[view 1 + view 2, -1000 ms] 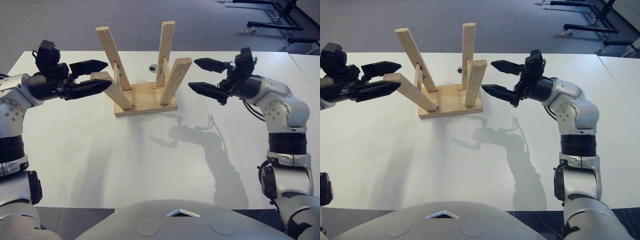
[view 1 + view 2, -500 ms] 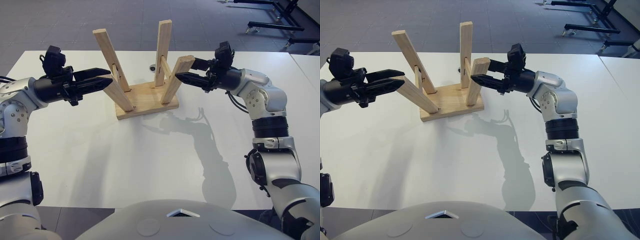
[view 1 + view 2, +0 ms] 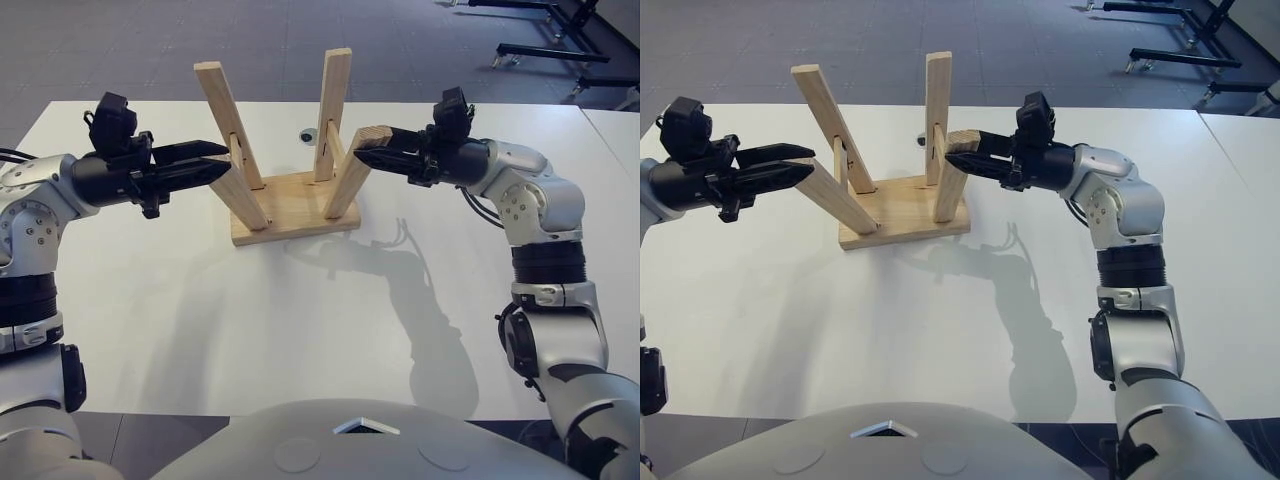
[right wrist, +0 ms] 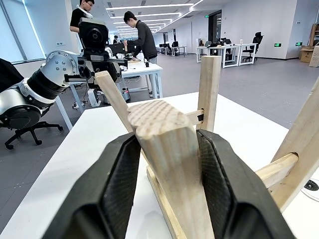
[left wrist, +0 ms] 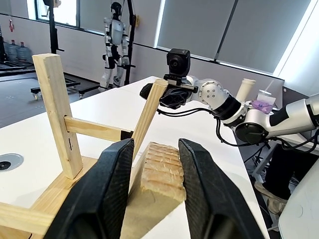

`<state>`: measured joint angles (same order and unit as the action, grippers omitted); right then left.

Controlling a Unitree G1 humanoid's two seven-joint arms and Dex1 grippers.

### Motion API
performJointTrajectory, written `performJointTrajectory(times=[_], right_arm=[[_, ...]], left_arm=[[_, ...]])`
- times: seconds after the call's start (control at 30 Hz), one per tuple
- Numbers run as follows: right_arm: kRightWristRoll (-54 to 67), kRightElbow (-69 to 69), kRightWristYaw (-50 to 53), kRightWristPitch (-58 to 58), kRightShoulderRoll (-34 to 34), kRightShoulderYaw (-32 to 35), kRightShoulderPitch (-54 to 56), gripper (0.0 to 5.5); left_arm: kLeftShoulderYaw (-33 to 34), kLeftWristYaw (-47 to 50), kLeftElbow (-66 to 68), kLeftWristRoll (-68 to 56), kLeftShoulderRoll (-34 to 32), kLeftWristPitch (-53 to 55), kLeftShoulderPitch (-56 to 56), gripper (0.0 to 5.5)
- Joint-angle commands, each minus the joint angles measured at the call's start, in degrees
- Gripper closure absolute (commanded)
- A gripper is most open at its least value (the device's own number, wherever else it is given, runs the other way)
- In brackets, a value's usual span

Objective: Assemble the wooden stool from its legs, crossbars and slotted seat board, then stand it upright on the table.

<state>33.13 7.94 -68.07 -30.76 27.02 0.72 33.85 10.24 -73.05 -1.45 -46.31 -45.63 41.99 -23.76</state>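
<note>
The wooden stool stands upside down on the white table [image 3: 300, 330]. Its seat board [image 3: 292, 212] lies flat and its legs point up. My left gripper [image 3: 222, 160] is shut on the tip of the near-left leg [image 3: 240, 195]. That leg's end grain [image 5: 162, 167] sits between the black fingers [image 5: 117, 184]. My right gripper [image 3: 372, 143] is shut on the top of the near-right leg [image 3: 348, 185], gripped on both sides by the pads [image 4: 119, 184]. The two far legs [image 3: 228, 115] [image 3: 333, 105] stand free. Short crossbars [image 5: 94, 129] join the legs.
A small round fitting [image 3: 306, 134] sits in the tabletop just behind the stool. Bare table stretches in front of the seat board and to both sides. Black wheeled frames [image 3: 560, 50] stand on the floor beyond the far right corner.
Both arms came in from the sides, and each gripper went from open beside the stool to shut on a near leg tip. The stool has shifted slightly.
</note>
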Motion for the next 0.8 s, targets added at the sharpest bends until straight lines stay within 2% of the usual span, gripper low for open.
performJointTrajectory(times=[0.03, 0.17, 0.2, 0.5, 0.63, 0.8], right_arm=[[3.6, -6.1, 0.1, -3.1, 0.0, 0.5, -1.7, 3.79], [4.8, -9.3, 0.9, -5.1, -0.1, 0.9, -2.4, 3.86], [4.8, -9.6, 1.1, -5.3, -0.2, 1.0, -2.5, 3.86], [4.9, -10.1, 2.2, -5.7, -0.8, 1.1, -3.5, 4.14], [4.9, -10.6, 2.8, -5.5, -0.7, 1.1, -4.3, 4.14], [5.5, -11.5, 3.1, -6.0, -0.3, 1.5, -5.0, 4.22]], left_arm=[[-3.8, -1.2, 0.0, 1.9, -0.4, 0.8, -1.0, 4.11], [-6.0, -2.5, 0.4, 2.9, -0.3, 0.4, -2.4, 4.11], [-6.2, -2.6, 0.5, 3.1, -0.3, 0.2, -2.5, 3.77], [-7.1, -4.3, 0.8, 3.8, -0.9, -0.6, -2.3, 2.46], [-4.7, -4.5, 2.3, 3.8, -2.5, -0.7, -2.9, 1.79], [-2.5, -6.4, 3.4, 5.2, -5.7, -2.8, 0.6, 1.77]])
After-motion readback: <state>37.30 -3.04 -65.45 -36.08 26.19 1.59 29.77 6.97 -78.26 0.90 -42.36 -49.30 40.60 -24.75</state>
